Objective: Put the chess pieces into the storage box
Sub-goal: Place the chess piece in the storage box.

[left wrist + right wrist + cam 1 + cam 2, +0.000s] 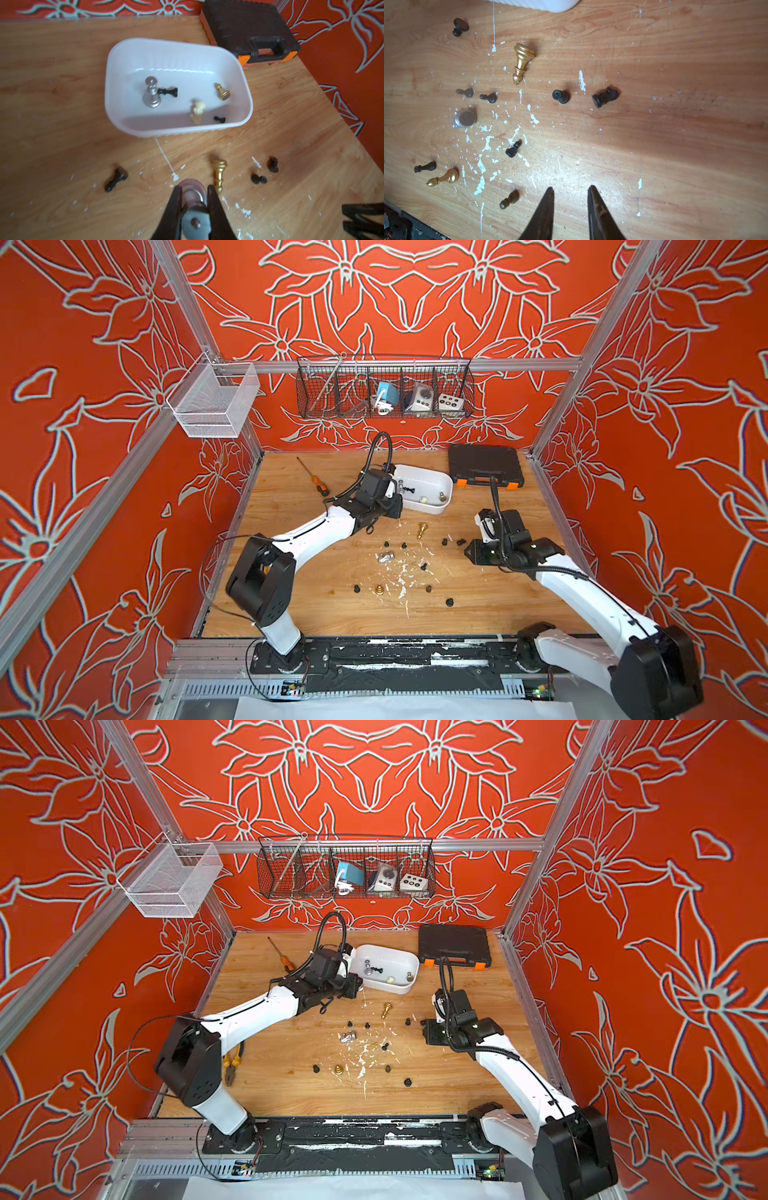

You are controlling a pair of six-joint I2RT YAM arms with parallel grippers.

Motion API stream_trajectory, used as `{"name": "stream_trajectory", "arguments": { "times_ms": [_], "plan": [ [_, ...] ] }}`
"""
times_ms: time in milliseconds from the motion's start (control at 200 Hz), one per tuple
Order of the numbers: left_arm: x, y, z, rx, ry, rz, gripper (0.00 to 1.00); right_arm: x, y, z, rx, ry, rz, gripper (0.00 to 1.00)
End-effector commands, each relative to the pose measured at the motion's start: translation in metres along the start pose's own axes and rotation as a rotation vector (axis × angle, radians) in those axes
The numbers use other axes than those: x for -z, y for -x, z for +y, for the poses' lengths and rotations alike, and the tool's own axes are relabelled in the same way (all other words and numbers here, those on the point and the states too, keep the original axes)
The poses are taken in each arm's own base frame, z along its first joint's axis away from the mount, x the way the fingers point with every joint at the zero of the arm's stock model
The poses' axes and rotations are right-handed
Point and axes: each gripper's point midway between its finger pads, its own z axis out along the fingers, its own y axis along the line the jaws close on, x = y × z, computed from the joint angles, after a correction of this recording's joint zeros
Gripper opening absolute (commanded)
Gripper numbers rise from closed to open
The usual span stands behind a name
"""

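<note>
The white storage box (108,87) lies near the back of the table, also seen in both top views (432,506) (395,986). Inside it lie a silver piece (151,93), a black piece (168,91), a gold pawn (222,91), a cream piece (197,110) and a small black pawn (219,118). My left gripper (194,187) is shut on a silver chess piece (192,194), held above the table just short of the box's near wall. My right gripper (571,187) stands open and holds nothing. Loose on the wood lie two gold pieces (522,60), a silver piece (464,118) and several black pawns (560,96).
A black toolcase (484,464) with orange latches sits right of the box. An orange-handled screwdriver (313,477) lies at the back left, and pliers (232,1065) lie under the left arm. White paint flecks (481,166) dot the table's middle. Wire baskets (384,389) hang on the back rail.
</note>
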Motion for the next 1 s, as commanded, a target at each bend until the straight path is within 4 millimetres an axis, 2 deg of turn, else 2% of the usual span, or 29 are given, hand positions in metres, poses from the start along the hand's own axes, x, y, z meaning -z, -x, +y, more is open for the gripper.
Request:
{"name": "stream_trajectory", "arguments": {
  "times_ms": [0,240,385,495,701,996],
  "plan": [
    [-0.023,0.013,-0.017,-0.038,-0.019,0.012,0.16,0.002,-0.007,0.0,-0.044,0.024,-0.016,0.3],
    [-0.092,0.048,-0.041,-0.049,-0.041,0.005,0.16,0.006,-0.028,0.0,-0.095,0.063,-0.008,0.3],
    [-0.13,0.065,-0.048,-0.043,-0.05,-0.009,0.15,0.013,-0.03,-0.002,-0.081,0.047,-0.015,0.29],
    [-0.153,0.07,-0.049,-0.028,-0.054,-0.035,0.15,0.016,-0.03,-0.003,-0.069,0.036,-0.016,0.3],
    [-0.18,0.067,-0.046,0.003,-0.063,-0.078,0.15,0.014,-0.034,-0.006,-0.058,0.019,0.009,0.29],
    [-0.199,0.06,-0.04,0.016,-0.055,-0.102,0.15,0.008,-0.041,-0.012,-0.085,0.001,0.028,0.29]
  ]
}}
